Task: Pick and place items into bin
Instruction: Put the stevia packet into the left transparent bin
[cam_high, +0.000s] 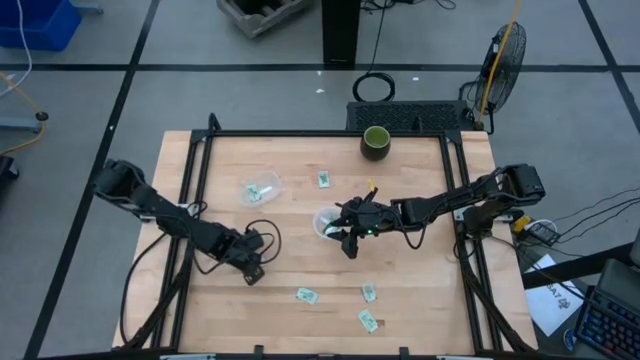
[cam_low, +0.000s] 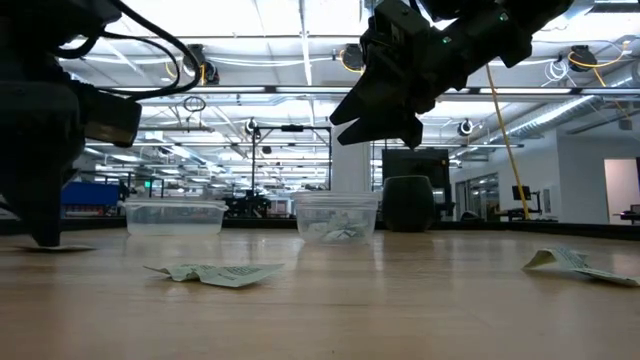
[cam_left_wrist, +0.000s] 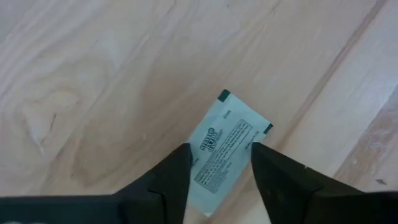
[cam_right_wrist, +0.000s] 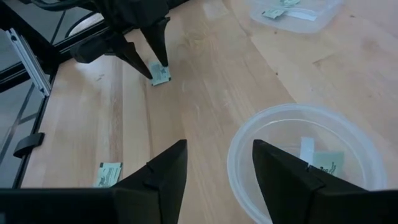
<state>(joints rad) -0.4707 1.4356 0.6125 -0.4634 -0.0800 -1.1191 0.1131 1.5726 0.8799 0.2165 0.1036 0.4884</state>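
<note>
Small light green and white packets lie flat on the wooden table: one (cam_high: 323, 179) toward the far side and three near the front (cam_high: 306, 295), (cam_high: 369, 292), (cam_high: 368, 321). My left gripper (cam_left_wrist: 217, 152) is open, low over the table at front left. Its fingers point down on either side of one packet (cam_left_wrist: 227, 134) that lies flat. My right gripper (cam_right_wrist: 217, 149) is open and empty. It hangs above the table beside a clear cup (cam_high: 322, 222) that holds packets (cam_right_wrist: 323, 160). My left gripper's fingers (cam_left_wrist: 177, 168) stand at the two long edges of the packet (cam_left_wrist: 211, 149), coming from above and pointing down. Whether they touch it I cannot tell. The packet lies flat on the table.
A second clear cup (cam_high: 260, 188) with packets stands left of the first. A dark green cup (cam_high: 375, 142) stands at the far edge. Black rails (cam_high: 190, 180) run along the table's left and right sides. Bare wood lies between the arms and toward the front.
</note>
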